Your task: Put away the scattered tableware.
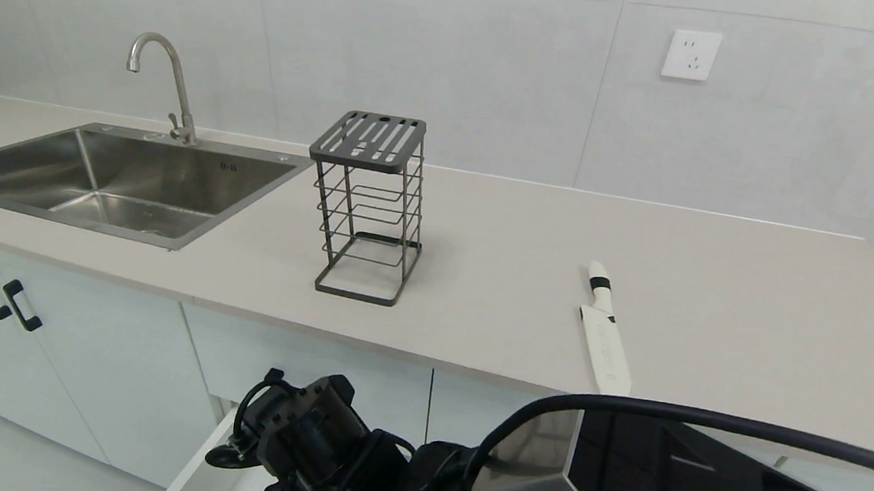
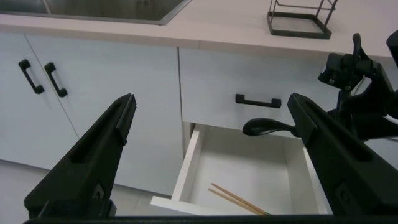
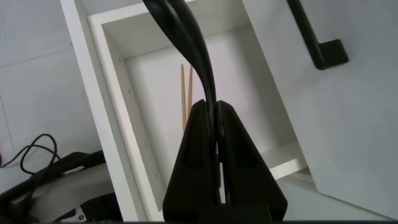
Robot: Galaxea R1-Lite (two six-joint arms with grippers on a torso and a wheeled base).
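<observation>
A black spoon (image 3: 186, 31) is clamped by its handle in my right gripper (image 3: 217, 109), which hangs over the open white drawer (image 3: 106, 124). Two wooden chopsticks (image 3: 186, 87) lie on the drawer floor. In the head view the right gripper (image 1: 258, 437) is below the counter edge, with the spoon's bowl (image 1: 226, 456) sticking out above the drawer (image 1: 186, 478). My left gripper (image 2: 211, 106) is open in front of the cabinets, facing the drawer (image 2: 186, 168), the chopsticks (image 2: 239, 199) and the spoon (image 2: 264, 127). A white knife (image 1: 605, 334) lies on the counter at the right.
A dark wire knife rack (image 1: 368, 207) stands mid-counter. A steel sink (image 1: 171, 172) with a tap (image 1: 172, 84) is at the left. Cabinet doors with black handles (image 2: 40, 78) are beside the drawer, and a shut drawer front with a black handle (image 2: 258, 101) is above it.
</observation>
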